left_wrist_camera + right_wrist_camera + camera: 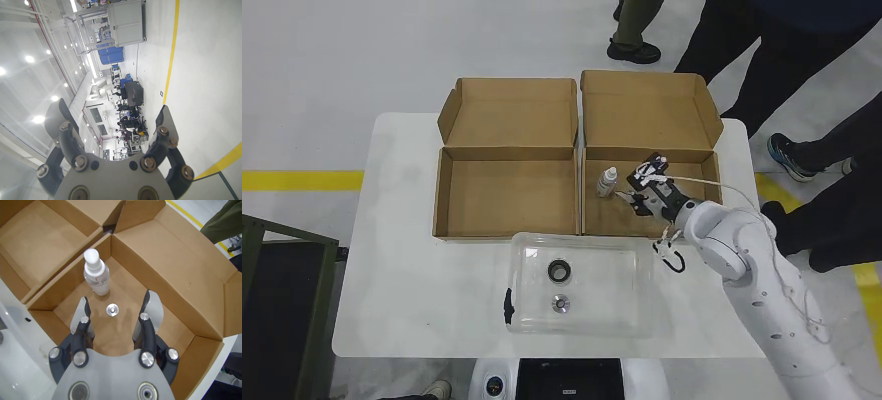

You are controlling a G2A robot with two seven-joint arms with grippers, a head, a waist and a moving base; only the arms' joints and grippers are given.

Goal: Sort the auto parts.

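Note:
My right gripper (115, 298) (634, 194) hangs open over the right cardboard box (697, 215), nothing between its fingers. Below it a small round silver part (112, 309) lies on the box floor. Beside that part a clear bottle with a white cap (96, 273) (606, 181) stands upright. In the clear plastic tray (627, 250) at the table's front lie a black ring (560, 270) and a silver round part (561, 304). My left gripper (113, 111) is open and empty, with the hall floor and ceiling behind it.
The left cardboard box (507, 195) stands with its lid back and nothing visible inside. A small black piece (508, 305) sits at the tray's left edge. People's legs (762, 60) stand beyond the table's far right corner.

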